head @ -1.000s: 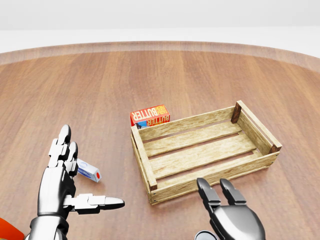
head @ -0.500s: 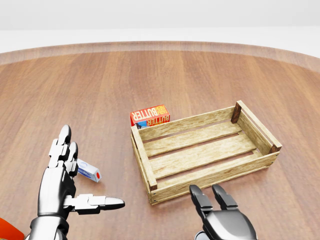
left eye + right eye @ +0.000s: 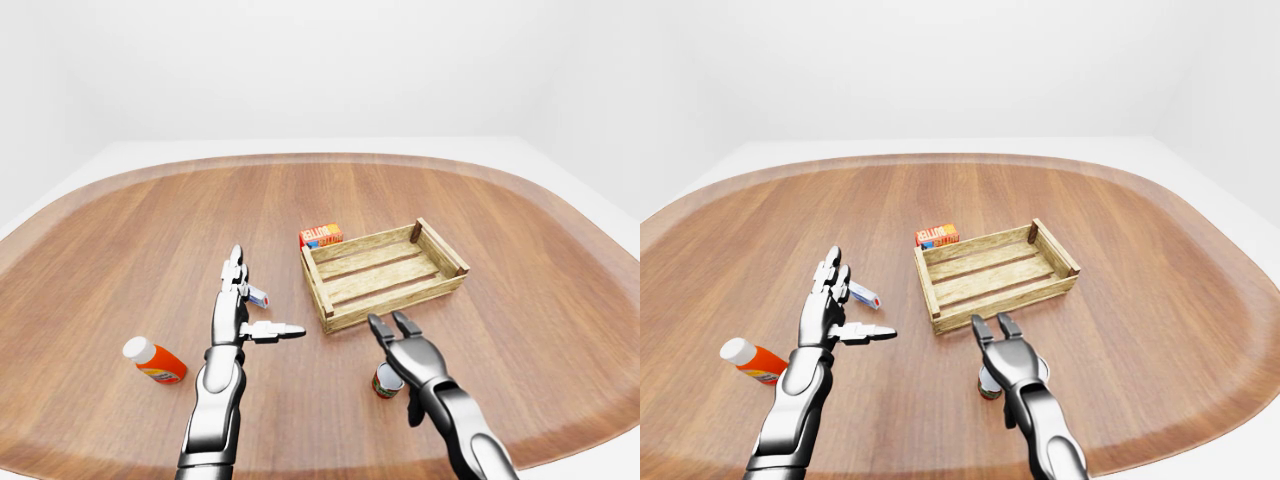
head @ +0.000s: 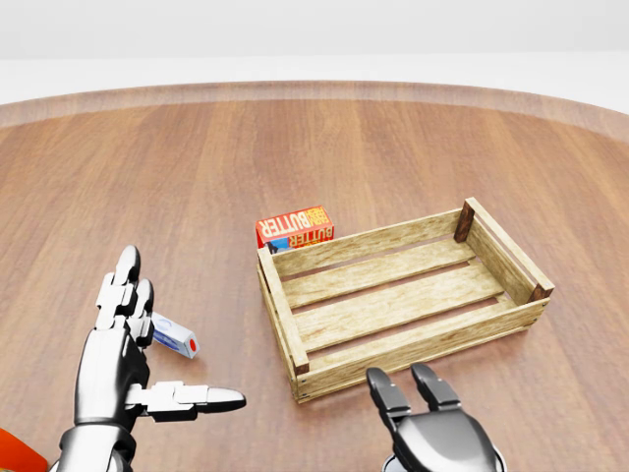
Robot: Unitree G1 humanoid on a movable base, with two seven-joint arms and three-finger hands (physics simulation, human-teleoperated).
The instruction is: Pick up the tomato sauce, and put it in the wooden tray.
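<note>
The tomato sauce can (image 3: pixel 384 382), with a red and green label, stands upright on the wooden table near the bottom of the left-eye view, partly hidden by my right hand. My right hand (image 3: pixel 388 324) hovers just above the can with its fingers open and pointing toward the tray, not closed round it. The wooden tray (image 4: pixel 281 307), a slatted crate with nothing in it, lies just beyond the can. My left hand (image 3: pixel 256 310) is held up on the left, open and holding nothing.
A red butter box (image 4: pixel 295 226) leans against the tray's far left corner. A small white and blue box (image 4: pixel 175 335) lies by my left hand. An orange bottle with a white cap (image 3: pixel 155 361) lies further left.
In the head view my right hand has slid left and lower, over the can. The left hand and the objects have not moved.
</note>
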